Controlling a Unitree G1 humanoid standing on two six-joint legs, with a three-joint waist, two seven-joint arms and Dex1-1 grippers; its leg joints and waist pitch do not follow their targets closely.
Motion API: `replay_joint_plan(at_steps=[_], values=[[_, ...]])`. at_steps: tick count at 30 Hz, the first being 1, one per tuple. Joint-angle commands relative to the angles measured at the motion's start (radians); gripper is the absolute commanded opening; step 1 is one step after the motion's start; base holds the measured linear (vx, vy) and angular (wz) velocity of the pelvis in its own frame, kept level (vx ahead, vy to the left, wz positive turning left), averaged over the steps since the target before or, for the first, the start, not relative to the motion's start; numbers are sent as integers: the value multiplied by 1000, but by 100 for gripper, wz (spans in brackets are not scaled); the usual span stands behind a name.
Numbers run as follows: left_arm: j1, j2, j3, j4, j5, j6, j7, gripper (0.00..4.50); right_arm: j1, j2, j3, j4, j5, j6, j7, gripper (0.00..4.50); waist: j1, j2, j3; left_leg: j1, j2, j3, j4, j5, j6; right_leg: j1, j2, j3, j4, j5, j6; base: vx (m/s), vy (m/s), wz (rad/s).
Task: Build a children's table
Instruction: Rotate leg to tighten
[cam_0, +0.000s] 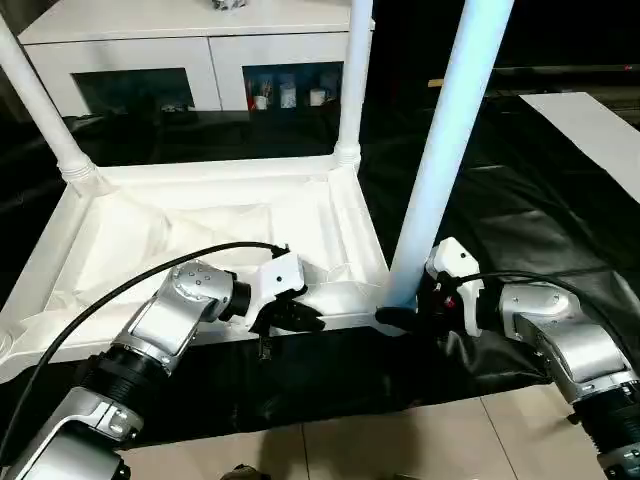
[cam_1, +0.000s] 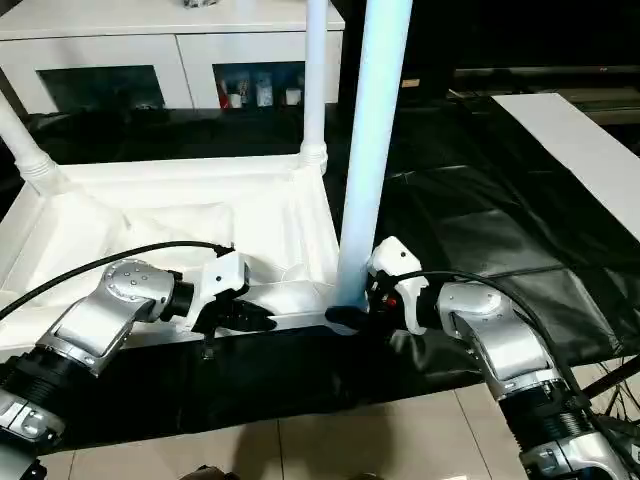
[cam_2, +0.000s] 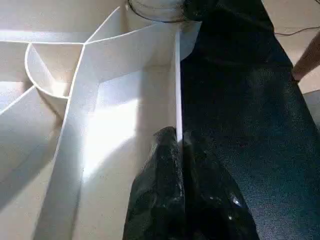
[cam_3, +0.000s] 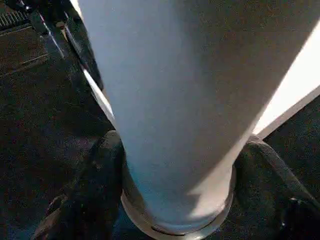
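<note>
The table top (cam_0: 200, 230) lay upside down on black sheeting (cam_0: 520, 200), ribs upward. Three legs stood in its corner sockets. The right gripper (cam_0: 405, 312) grasped the near-right leg (cam_0: 440, 160) at its base. The left gripper (cam_2: 180, 145) was clenched on the top's near rim.

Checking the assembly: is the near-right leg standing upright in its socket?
Roughly upright, leaning slightly. The leg rises from the tabletop corner; its base sits at the socket, with the right gripper around it. Full seating: cannot tell.
</note>
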Motion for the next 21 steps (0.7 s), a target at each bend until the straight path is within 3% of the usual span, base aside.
replay_joint_plan(at_steps=[1, 5, 7, 9, 11, 12, 15, 17, 18, 20, 21], values=[[-3, -1, 5, -64, -30, -7, -27, 0, -13, -4, -1, 24, -26, 25, -10, 276, -1, -11, -70, 22, 33, -13, -69, -200, 47, 42, -38, 29, -65, -172, -250, 0, 0, 0], [0, -3, 7, -62, -21, -5, -10, 0, -32, 32, -17, 71, -43, 92, -104, 270, -5, -11, -68, 20, 32, -14, -70, -201, 45, 42, -38, 28, -64, -182, -253, 0, 0, 0], [-8, -20, 7, -40, 1, -14, 34, 0, -63, 93, -46, 152, -83, 125, -266, 269, -14, -10, -65, 20, 31, -16, -74, -234, 20, 38, -38, 28, -69, -236, -243, 0, 0, 0], [-45, -69, 11, 28, 46, -19, 144, 0, -102, 192, -94, 250, -105, 143, -473, 269, -33, -9, -64, 19, 27, -23, -80, -282, -29, 37, -38, 24, -75, -320, -215, 0, 0, 0], [-73, -99, 14, 75, 68, -17, 207, 0, -125, 244, -113, 300, -109, 137, -566, 268, -37, -12, -66, 26, 28, -24, -80, -310, -44, 34, -38, 24, -78, -342, -201, 0, 0, 0], [-74, -101, 15, 78, 70, -17, 211, 0, -127, 246, -114, 303, -110, 137, -571, 268, -40, -12, -64, 30, 27, -22, -78, -330, -48, 25, -37, 27, -83, -345, -201, 0, 0, 0], [-165, -196, 41, 228, 114, 14, 433, 0, -226, 374, -172, 475, -93, 86, -794, 268, -42, -11, -67, 31, 24, -22, -77, -334, -50, 25, -37, 27, -83, -329, -202, 0, 0, 0], [-209, -246, 68, 309, 123, 17, 549, 0, -285, 428, -206, 573, -79, 48, -904, 268, -48, -12, -67, 34, 21, -19, -73, -339, -55, 18, -38, 29, -85, -333, -212, 0, 0, 0], [-245, -282, 85, 377, 138, 3, 651, 0, -334, 471, -240, 655, -54, 12, -985, 267, -42, -11, -68, 42, 22, -18, -72, -352, -55, 15, -38, 27, -91, -352, -207, 0, 0, 0], [-264, -300, 95, 415, 146, -9, 696, 0, -360, 495, -265, 700, -44, -12, -1040, 267, -38, -9, -67, 35, 22, -20, -75, -351, -47, 20, -39, 26, -91, -341, -198, 0, 0, 0], [-292, -323, 105, 474, 162, -38, 765, 0, -399, 526, -285, 770, -39, -45, -1086, 267, -36, -13, -71, 31, 23, -21, -76, -330, -43, 26, -39, 25, -86, -310, -192, 0, 0, 0]])
